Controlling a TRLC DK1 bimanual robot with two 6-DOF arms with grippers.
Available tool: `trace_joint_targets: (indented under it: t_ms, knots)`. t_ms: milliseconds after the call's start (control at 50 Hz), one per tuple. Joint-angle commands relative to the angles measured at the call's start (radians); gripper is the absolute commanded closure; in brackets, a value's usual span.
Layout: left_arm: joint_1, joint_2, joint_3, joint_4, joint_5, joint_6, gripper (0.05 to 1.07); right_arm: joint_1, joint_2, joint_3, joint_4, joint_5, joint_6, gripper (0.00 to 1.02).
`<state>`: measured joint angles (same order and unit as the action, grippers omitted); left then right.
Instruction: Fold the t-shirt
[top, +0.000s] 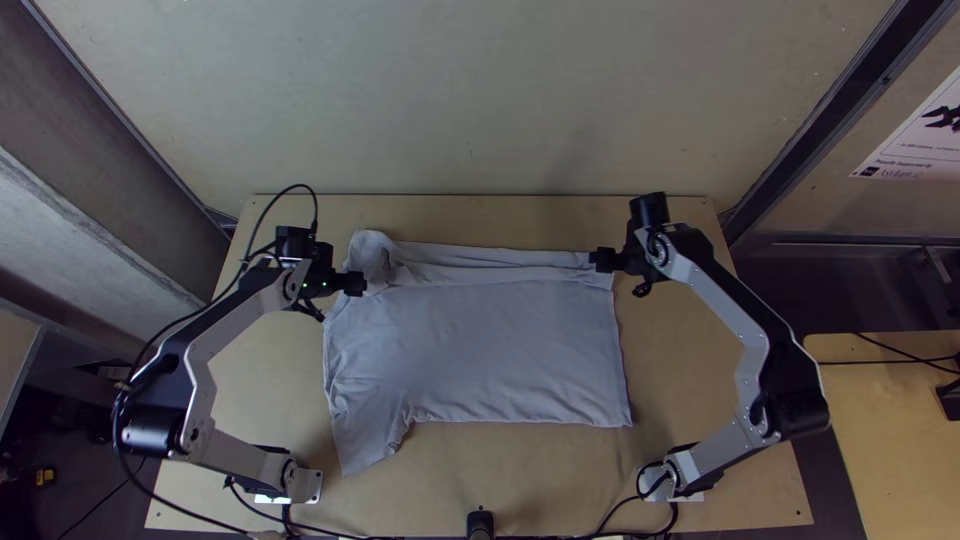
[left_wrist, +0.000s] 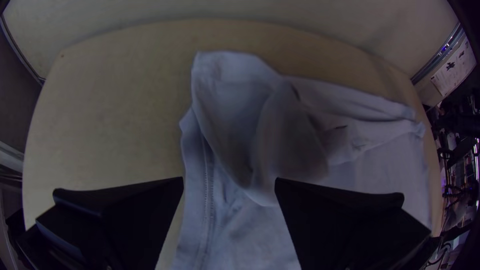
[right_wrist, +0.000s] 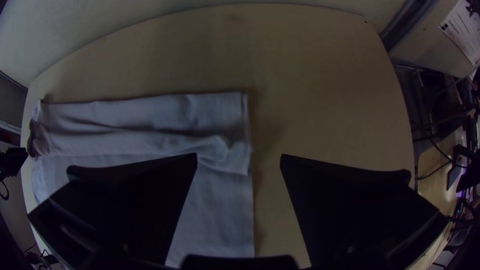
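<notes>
Left gripper (top: 354, 284) and right gripper (top: 604, 260), both released, fingers spread apart.

T-shirt (top: 480, 350), one, pale, on wooden table (top: 685, 390). Near: sleeve at left, angled toward the near edge. Middle: body, spread, lightly wrinkled. Far: band folded over, left end bunched beside the left gripper; right end by the right.

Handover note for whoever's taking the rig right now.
Left gripper: open, at the shirt's bunched far-left corner.
Right gripper: open, at the far-right corner.
Shirt: mid-table, body spread, near-left sleeve sticking out toward the bases.
Done: far side turned over in a rumpled strip.
Left: probably tidy that corner, fold in the near side and sleeve, then fold up the body.
</notes>
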<state>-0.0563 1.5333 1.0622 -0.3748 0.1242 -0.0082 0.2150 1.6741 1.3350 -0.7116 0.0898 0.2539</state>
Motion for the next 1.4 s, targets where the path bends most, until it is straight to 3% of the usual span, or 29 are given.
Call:
trace_joint_targets:
  t_ms: [0, 240, 500, 700, 960, 1260, 1380]
  knots:
    - [0.003, -0.114, 0.027, -0.044, 0.023, -0.013, 0.1, -0.026, -0.057, -0.023, -0.083, -0.002, -0.01, 0.08]
    - [-0.007, -0.211, 0.108, -0.256, 0.081, -0.013, 0.1, -0.051, -0.294, -0.14, -0.112, -0.001, -0.015, 0.08]
    - [-0.025, -0.306, 0.104, -0.417, 0.089, -0.015, 0.1, 0.027, -0.433, -0.241, -0.322, -0.004, 0.004, 0.05]
    - [-0.027, -0.391, 0.036, -0.477, 0.089, -0.016, 0.1, 0.135, -0.418, -0.353, -0.529, -0.019, 0.036, 0.05]
    - [-0.059, -0.44, 0.001, -0.553, 0.088, -0.029, 0.1, 0.169, -0.341, -0.47, -0.558, -0.191, 0.038, 0.1]
    - [-0.047, -0.469, -0.013, -0.573, 0.088, -0.015, 0.1, 0.164, -0.208, -0.507, -0.563, -0.2, 0.031, 0.1]
    - [-0.039, -0.478, -0.022, -0.573, 0.088, -0.015, 0.1, 0.152, -0.169, -0.534, -0.549, -0.219, 0.015, 0.16]
